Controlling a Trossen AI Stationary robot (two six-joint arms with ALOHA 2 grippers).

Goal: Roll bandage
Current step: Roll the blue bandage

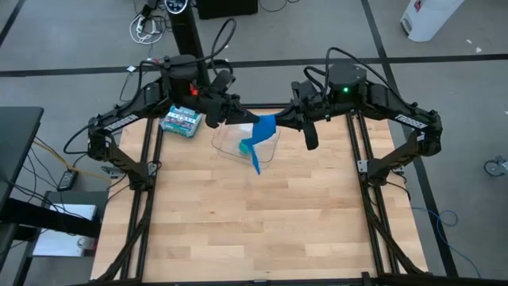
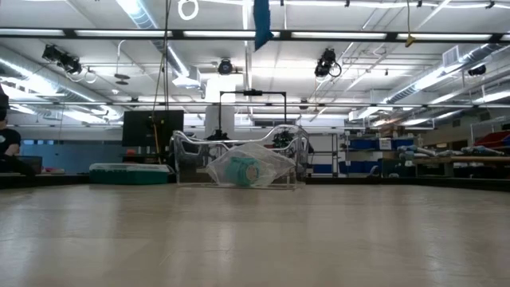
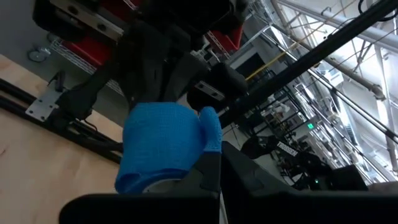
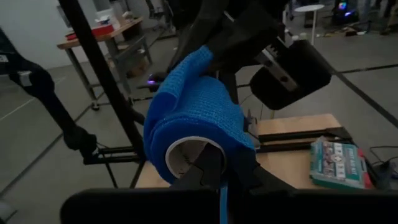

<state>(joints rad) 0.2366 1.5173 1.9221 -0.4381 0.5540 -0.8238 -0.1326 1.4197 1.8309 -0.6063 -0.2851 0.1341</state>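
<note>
In the right wrist view, closest to the lens, the right pincer [image 4: 214,177] has its dark fingers clamped on the bright blue soft fabric bandage [image 4: 196,109], which is partly wound round a pale cardboard core; a blue strip hangs down between the fingers. Beyond it the left arm's dark wrist reaches in from the far side, and the green-and-white printed box [image 4: 339,163] lies flat on the light wooden tabletop [image 4: 292,127].

In the left wrist view, the left pincer [image 3: 208,177] is closed on the bandage [image 3: 165,143] from the opposite side, with the roll bulging just above the dark fingers and the right arm's black body right behind it.

In the high view, the two pincers meet above the far middle of the tabletop [image 1: 254,214], the left pincer [image 1: 230,111] and the right pincer [image 1: 286,121] each at one end of the bandage [image 1: 262,131], held in the air. A loose blue tail hangs down over a clear plastic container [image 1: 238,147] that lies on the wood with a small teal-green roll [image 1: 245,148] inside. The printed box [image 1: 181,121] sits near the far left edge.

In the low view, the container [image 2: 247,166] with the teal-green roll [image 2: 241,171] rests on the tabletop [image 2: 255,239], the box [image 2: 127,171] lies to its left, and the end of the blue tail [image 2: 262,24] dangles high above them.
</note>
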